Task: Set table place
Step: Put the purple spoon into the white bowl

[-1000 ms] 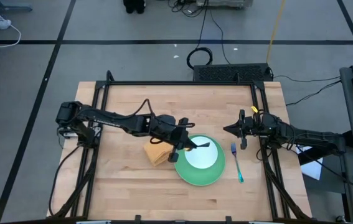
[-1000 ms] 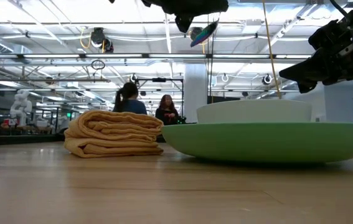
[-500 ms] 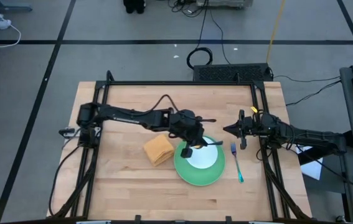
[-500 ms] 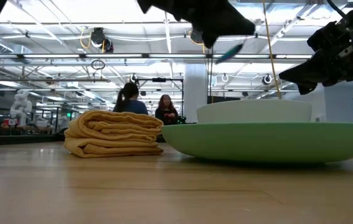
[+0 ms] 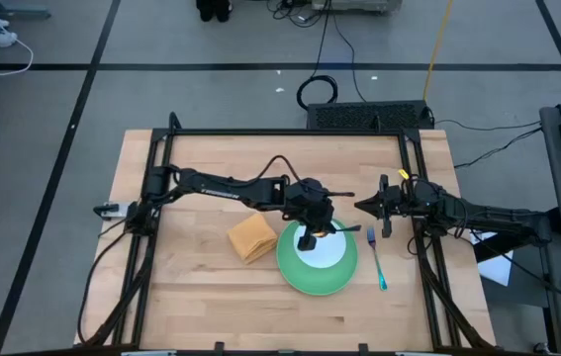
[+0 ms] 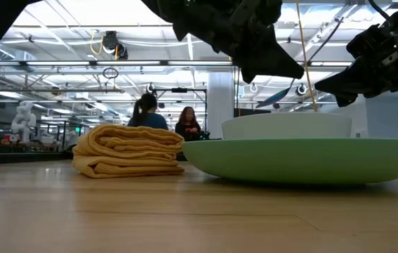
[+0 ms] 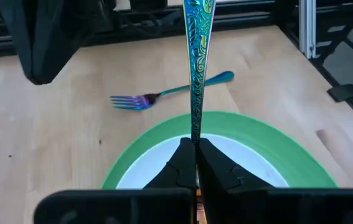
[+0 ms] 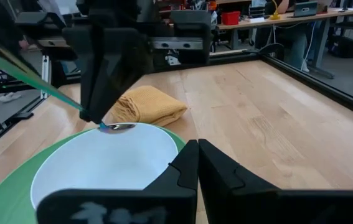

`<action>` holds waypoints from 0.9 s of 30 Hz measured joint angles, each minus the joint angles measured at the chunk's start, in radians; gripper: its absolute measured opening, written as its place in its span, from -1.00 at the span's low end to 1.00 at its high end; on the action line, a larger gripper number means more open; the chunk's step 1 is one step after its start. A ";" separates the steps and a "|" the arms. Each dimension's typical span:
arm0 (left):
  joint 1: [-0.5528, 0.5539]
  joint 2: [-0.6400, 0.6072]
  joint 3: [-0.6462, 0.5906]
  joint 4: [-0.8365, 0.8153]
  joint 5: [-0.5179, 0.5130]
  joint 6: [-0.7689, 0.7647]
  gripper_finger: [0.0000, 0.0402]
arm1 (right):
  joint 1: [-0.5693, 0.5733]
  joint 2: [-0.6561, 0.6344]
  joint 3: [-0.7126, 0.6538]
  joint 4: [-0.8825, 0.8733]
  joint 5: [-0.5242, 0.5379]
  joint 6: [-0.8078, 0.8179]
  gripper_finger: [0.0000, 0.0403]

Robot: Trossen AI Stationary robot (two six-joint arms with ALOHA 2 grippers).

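Note:
My left gripper (image 5: 307, 237) hangs over the white bowl (image 5: 321, 249), which sits in the green plate (image 5: 300, 277). It is shut on the teal spoon (image 5: 344, 228), whose handle sticks out toward the table's right edge. The blue-handled fork (image 5: 375, 259) lies on the table just right of the plate, and also shows in the left wrist view (image 7: 164, 96). The folded orange napkin (image 5: 250, 238) lies just left of the plate. My right gripper (image 5: 384, 208) is shut and empty, in the air beyond the fork. My left gripper pinches the spoon between its two fingers at the neck of the handle (image 7: 195, 134), beside the spoon's bowl (image 8: 117, 127). The fingers slant down from the table's left, and the handle runs on ahead of them. The spoon is lifted clear, over the white bowl.
The black frame rails (image 5: 290, 132) run along the table's far side and both sides. Bare wood lies between the plate and the table's near edge. People stand in the room far behind the table (image 6: 146, 112).
My left gripper has carried the spoon toward the table's right edge and down, from beside the napkin to over the white bowl. The spoon's handle has stayed pointing right. My right gripper has kept still.

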 joint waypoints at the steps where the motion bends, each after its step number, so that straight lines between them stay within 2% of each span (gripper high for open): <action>1: -0.001 0.006 0.000 0.006 -0.006 -0.003 -1.00 | 0.000 0.000 0.000 0.000 0.000 0.000 -1.00; 6: -0.008 0.026 0.000 0.013 -0.051 -0.021 -1.00 | 0.000 0.002 0.000 0.000 0.000 -0.004 -1.00; 16: -0.009 0.032 0.000 0.005 -0.056 -0.023 -1.00 | 0.000 0.002 0.000 0.000 0.000 -0.004 -1.00; 22: -0.010 0.031 0.000 -0.118 -0.085 -0.025 -1.00 | 0.000 0.002 0.000 0.000 0.000 -0.004 -1.00; 27: -0.025 0.031 0.000 -0.135 -0.118 -0.036 -1.00 | 0.000 0.002 0.000 0.000 0.000 -0.004 -1.00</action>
